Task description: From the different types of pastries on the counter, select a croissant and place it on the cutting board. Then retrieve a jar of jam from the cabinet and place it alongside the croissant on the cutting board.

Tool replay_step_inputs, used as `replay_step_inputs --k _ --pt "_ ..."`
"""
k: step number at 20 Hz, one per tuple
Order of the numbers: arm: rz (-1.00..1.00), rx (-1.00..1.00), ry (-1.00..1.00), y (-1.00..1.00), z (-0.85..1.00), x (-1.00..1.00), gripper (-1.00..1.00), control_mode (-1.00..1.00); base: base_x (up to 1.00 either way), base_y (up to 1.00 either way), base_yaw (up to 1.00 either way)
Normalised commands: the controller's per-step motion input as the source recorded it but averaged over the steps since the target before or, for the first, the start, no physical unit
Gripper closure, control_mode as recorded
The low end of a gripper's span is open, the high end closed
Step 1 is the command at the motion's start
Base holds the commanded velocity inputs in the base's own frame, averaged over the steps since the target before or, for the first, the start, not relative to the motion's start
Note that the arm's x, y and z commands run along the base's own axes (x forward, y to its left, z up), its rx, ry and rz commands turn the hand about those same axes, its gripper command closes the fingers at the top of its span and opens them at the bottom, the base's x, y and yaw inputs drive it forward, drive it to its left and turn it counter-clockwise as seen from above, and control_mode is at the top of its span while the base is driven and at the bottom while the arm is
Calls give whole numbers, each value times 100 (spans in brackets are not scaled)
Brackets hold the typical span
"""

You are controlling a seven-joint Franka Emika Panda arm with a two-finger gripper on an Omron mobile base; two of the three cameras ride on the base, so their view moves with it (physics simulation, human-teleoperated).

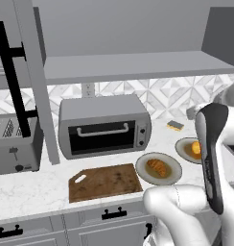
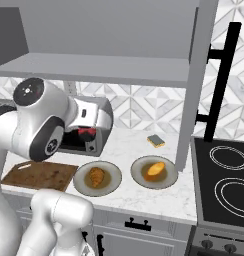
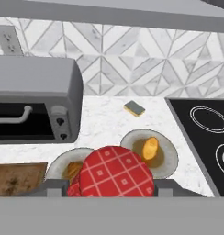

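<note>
White marble counter runs under a toaster oven in the left base view. Cutting board lies bare in front of the oven, and the croissant sits on a plate just right of it. The bun on the second plate is half cut off by the arm, and the pincer is hidden behind it.

Right base view: the pincer hangs in front of the oven, above and a bit left of the croissant, with something small and red between its fingers, hard to make out. A sponge lies off to its right, near the wall.

Hand view clears that up: the jar of jam, with its red checked lid, is pinched between the fingers, whose tips barely show either side. The jar covers most of the croissant's plate below; the bun sits just beyond it to the right.
</note>
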Motion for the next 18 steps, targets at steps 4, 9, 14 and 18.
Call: replay_step_inputs --k 4,9,14,18 --pt "-12 -2 0 98 -98 -88 100 -100 0 0 0" --pt "-20 0 0 100 -55 -41 100 -100 0 0 0" --pt "-19 3 1 83 -30 -6 100 -100 0 0 0" --pt "0 -3 1 -45 -26 4 100 -100 0 0 0"
